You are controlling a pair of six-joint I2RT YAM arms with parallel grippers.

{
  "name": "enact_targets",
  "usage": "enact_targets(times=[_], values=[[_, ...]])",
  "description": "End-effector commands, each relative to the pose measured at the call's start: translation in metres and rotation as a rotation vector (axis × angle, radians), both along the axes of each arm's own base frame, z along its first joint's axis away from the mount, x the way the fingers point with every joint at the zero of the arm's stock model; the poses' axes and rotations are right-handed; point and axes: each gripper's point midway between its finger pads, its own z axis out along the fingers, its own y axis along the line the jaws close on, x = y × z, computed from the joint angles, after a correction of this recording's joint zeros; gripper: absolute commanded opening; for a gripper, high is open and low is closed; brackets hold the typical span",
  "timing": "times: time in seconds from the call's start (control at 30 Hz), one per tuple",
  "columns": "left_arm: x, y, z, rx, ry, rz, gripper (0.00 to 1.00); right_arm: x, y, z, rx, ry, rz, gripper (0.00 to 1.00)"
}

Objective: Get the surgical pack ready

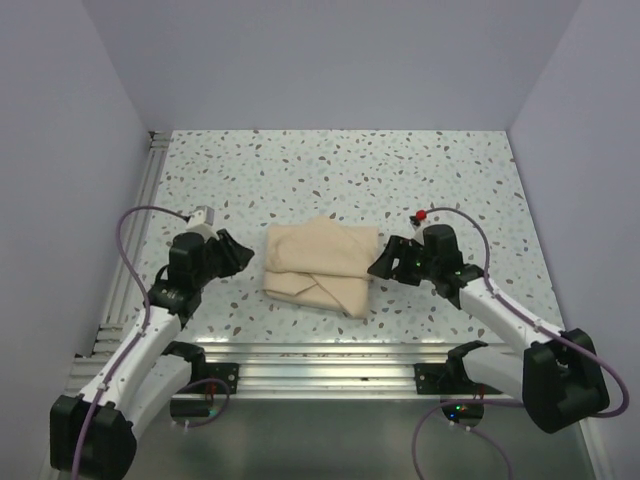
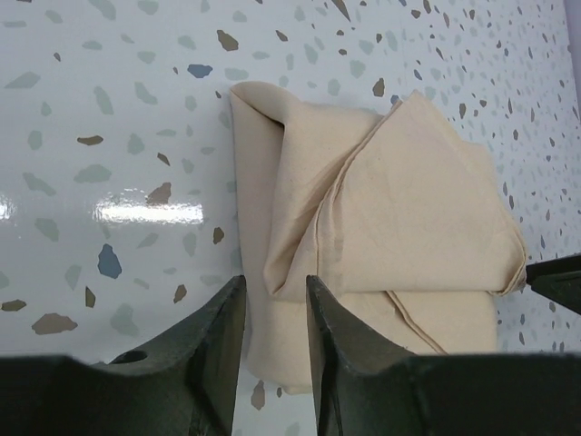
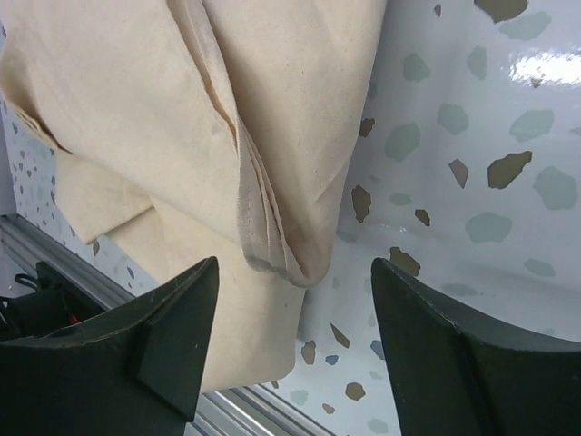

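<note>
The surgical pack shows as a beige wrap sheet (image 1: pixel 318 266) folded into a bundle on the speckled table, between my two arms. My left gripper (image 1: pixel 245 257) is at the bundle's left edge. In the left wrist view the wrap (image 2: pixel 408 209) fills the middle, and my left gripper (image 2: pixel 274 286) stands open by a narrow gap, with a fold's tip lying just past its fingertips. My right gripper (image 1: pixel 378 265) is at the bundle's right edge. In the right wrist view its jaws (image 3: pixel 295 268) are wide open around a hanging folded corner of the wrap (image 3: pixel 118 109), touching nothing.
An aluminium rail (image 1: pixel 320 355) runs along the table's near edge, close to the bundle, and shows in the right wrist view as a rail (image 3: pixel 245 413) too. Another rail (image 1: pixel 140 230) lines the left side. White walls enclose the table. A right fingertip (image 2: pixel 558 282) pokes into the left wrist view.
</note>
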Motion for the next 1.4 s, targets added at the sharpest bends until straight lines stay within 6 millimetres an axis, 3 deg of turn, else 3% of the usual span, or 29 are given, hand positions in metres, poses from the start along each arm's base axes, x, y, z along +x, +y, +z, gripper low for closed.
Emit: enact_targets(times=[0.0,0.13,0.17,0.33,0.4,0.47,0.5,0.7,0.73,0.83,0.97,1.0,1.03,1.13,1.17,1.2,1.23,1.27,1.3,1.33,1.37], values=[[-0.017,0.002,-0.009,0.017,0.088,0.001,0.35,0.019,-0.009,0.03,-0.078,-0.094,-0.018,0.72],[-0.044,-0.017,-0.036,-0.055,0.183,-0.059,0.19,0.043,-0.01,0.053,-0.112,-0.142,-0.049,0.72],[-0.049,-0.025,-0.035,-0.097,0.186,-0.068,0.16,0.05,-0.012,0.051,-0.13,-0.135,-0.07,0.72],[-0.074,-0.046,-0.048,-0.106,0.218,-0.106,0.11,0.083,-0.01,0.059,-0.126,-0.134,-0.113,0.65],[-0.078,-0.053,-0.049,-0.114,0.226,-0.128,0.07,0.094,-0.005,0.049,-0.119,-0.106,-0.108,0.59],[-0.081,-0.059,-0.057,-0.114,0.238,-0.153,0.04,0.109,0.002,0.055,-0.1,-0.118,-0.106,0.55],[-0.082,-0.061,-0.061,-0.108,0.246,-0.163,0.03,0.114,0.003,0.045,-0.106,-0.094,-0.104,0.55],[-0.073,-0.07,-0.08,-0.088,0.263,-0.2,0.0,0.147,0.022,0.046,-0.075,-0.103,-0.072,0.55],[-0.067,-0.075,-0.074,-0.103,0.237,-0.209,0.0,0.156,0.025,0.042,-0.08,-0.095,-0.061,0.55],[-0.051,-0.086,-0.072,-0.106,0.212,-0.227,0.0,0.158,0.034,0.028,-0.089,-0.034,0.0,0.54],[-0.017,-0.096,-0.079,-0.073,0.201,-0.224,0.0,0.148,0.026,0.023,-0.104,-0.037,-0.019,0.54],[0.001,-0.097,-0.071,-0.085,0.174,-0.207,0.0,0.147,0.022,0.022,-0.12,-0.042,-0.035,0.54],[0.007,-0.098,-0.081,-0.084,0.203,-0.206,0.0,0.143,0.019,0.022,-0.127,-0.044,-0.039,0.55],[0.047,-0.104,-0.069,-0.135,0.165,-0.205,0.0,0.141,0.013,0.033,-0.152,-0.074,-0.048,0.55],[0.062,-0.104,-0.062,-0.143,0.135,-0.197,0.0,0.141,0.011,0.041,-0.159,-0.091,-0.051,0.55],[0.086,-0.112,-0.041,-0.147,0.077,-0.198,0.0,0.143,0.008,0.045,-0.175,-0.103,-0.061,0.55],[0.095,-0.112,-0.057,-0.116,0.127,-0.187,0.0,0.142,0.005,0.047,-0.191,-0.102,-0.062,0.55],[0.108,-0.115,-0.055,-0.103,0.114,-0.198,0.0,0.142,0.003,0.053,-0.198,-0.115,-0.066,0.56],[0.132,-0.124,-0.033,-0.117,0.062,-0.21,0.0,0.144,0.001,0.058,-0.21,-0.126,-0.08,0.57],[0.139,-0.127,-0.047,-0.111,0.103,-0.217,0.0,0.145,-0.005,0.06,-0.233,-0.13,-0.104,0.57],[0.149,-0.126,-0.044,-0.123,0.099,-0.219,0.0,0.145,-0.008,0.062,-0.246,-0.136,-0.116,0.58]])
